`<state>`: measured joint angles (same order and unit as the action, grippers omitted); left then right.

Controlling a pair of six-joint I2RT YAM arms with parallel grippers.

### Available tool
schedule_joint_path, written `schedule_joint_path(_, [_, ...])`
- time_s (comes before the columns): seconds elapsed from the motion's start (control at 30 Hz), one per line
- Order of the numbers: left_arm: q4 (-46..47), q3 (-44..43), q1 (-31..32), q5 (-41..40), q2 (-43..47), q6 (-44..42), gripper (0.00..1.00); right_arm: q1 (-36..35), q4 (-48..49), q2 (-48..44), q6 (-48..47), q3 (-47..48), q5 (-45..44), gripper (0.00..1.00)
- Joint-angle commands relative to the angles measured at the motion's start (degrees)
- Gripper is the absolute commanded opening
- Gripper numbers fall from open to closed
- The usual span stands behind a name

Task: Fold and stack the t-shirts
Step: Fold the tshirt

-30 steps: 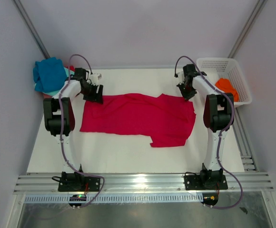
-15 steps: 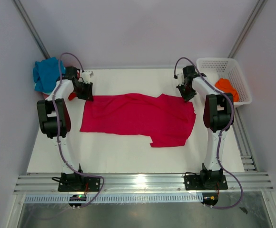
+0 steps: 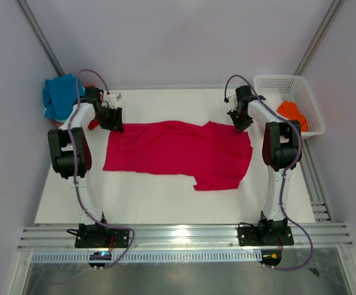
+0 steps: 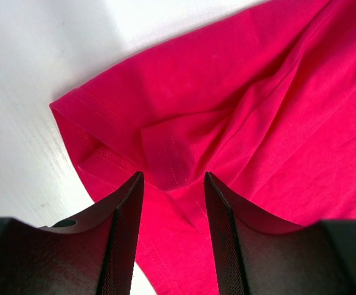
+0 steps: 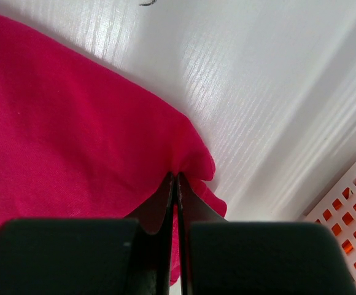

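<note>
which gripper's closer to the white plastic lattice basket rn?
Right. The right gripper pinches a corner of the crimson cloth t-shirt just beside the white plastic lattice basket; the left gripper is over the shirt's opposite corner, across the table.

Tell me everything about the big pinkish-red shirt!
The crimson t-shirt is soft plain cloth with stitched hems, spread mostly flat and slightly wrinkled across the white table, one sleeve poking toward the near edge. The right gripper is shut, pinching its far right edge; the left gripper stands open over its folded far left corner.
</note>
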<state>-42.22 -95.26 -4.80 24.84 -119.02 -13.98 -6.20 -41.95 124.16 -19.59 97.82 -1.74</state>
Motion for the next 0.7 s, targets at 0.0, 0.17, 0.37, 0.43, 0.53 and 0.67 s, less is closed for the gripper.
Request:
schedule_joint_path(0.0, [-1.1,-1.9,0.0,2.6,-0.6,-0.6,0.46,0.0,1.2,-1.9,-0.3,-0.3,0.6,0.03])
schedule_joint_path(0.17, [-2.7,-2.6,0.0,3.8,-0.9,-1.3,0.46,0.0,0.9,-1.9,-0.4,-0.3,0.7,0.03])
schedule_joint_path(0.37, [-4.2,-2.6,0.0,4.2,-1.7,-1.6,0.45,0.0,0.9,-2.1,-0.4,-0.4,0.9,0.03])
schedule_joint_path(0.43, [-4.2,-2.3,0.0,4.3,-1.6,-1.8,0.45,0.0,0.9,-2.1,-0.4,-0.4,0.8,0.03])
schedule_joint_path(0.53, [-4.3,-2.0,-0.1,3.6,-1.5,-1.9,0.45,0.0,0.8,-2.2,-0.4,-0.4,0.8,0.03])
schedule_joint_path(0.67, [-3.7,-1.1,-0.3,2.4,-0.4,-1.9,0.45,0.0,1.0,-2.5,-0.4,-0.9,0.9,0.03])
